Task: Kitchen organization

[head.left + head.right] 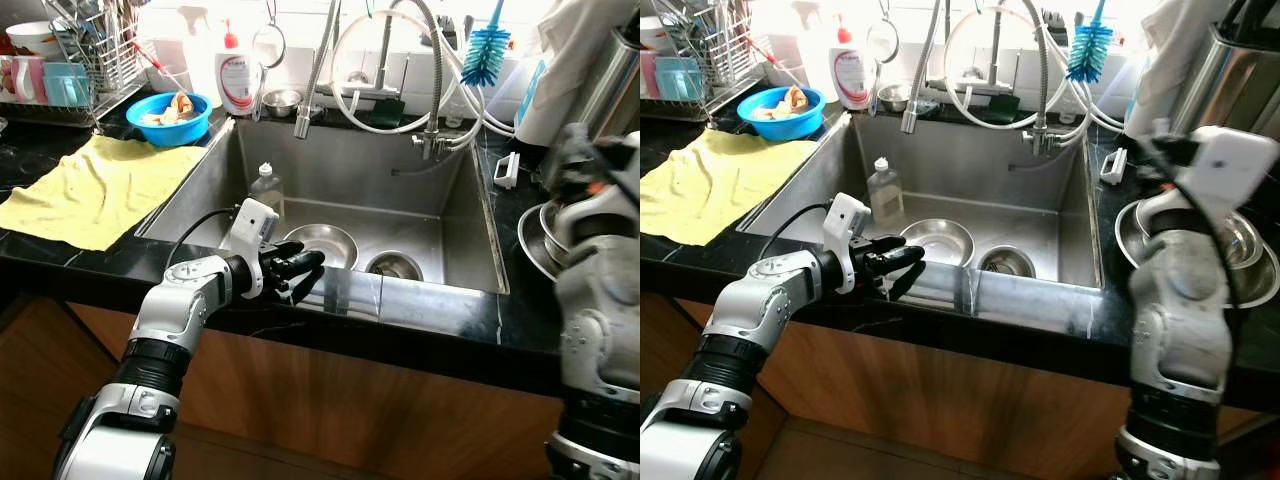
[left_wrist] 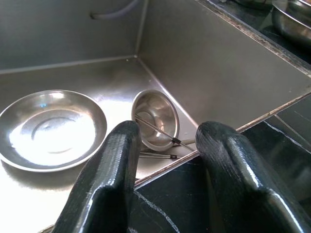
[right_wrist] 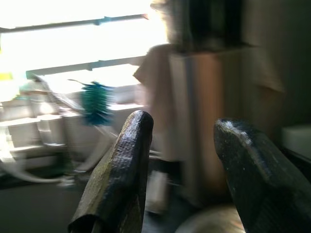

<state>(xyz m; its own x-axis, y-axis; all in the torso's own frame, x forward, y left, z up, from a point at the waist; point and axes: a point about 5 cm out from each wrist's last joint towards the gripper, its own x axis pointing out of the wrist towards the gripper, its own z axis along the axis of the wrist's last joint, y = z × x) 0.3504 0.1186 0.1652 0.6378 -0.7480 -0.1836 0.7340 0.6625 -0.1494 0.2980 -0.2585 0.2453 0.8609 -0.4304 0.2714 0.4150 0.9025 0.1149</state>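
My left gripper (image 1: pixel 300 270) hovers open over the sink's (image 1: pixel 455 215) front rim, with nothing between its fingers (image 2: pixel 114 165). Below it in the basin lie a shallow steel plate (image 2: pixel 51 128) and a small steel bowl (image 2: pixel 155 116); two thin metal sticks rest against the bowl. A clear plastic bottle (image 1: pixel 265 188) stands at the basin's left wall. My right arm is raised at the right of the sink, above stacked steel bowls (image 1: pixel 1240 245) on the counter. The right gripper (image 3: pixel 180 131) is open and holds nothing.
A yellow cloth (image 1: pixel 95 185) lies on the black counter at left. Behind it are a blue bowl (image 1: pixel 170 115) with scraps, a dish rack (image 1: pixel 90 50) and a soap bottle (image 1: pixel 238 70). Faucet hoses (image 1: pixel 400 70) and a blue bottle brush (image 1: pixel 486 50) hang behind the sink.
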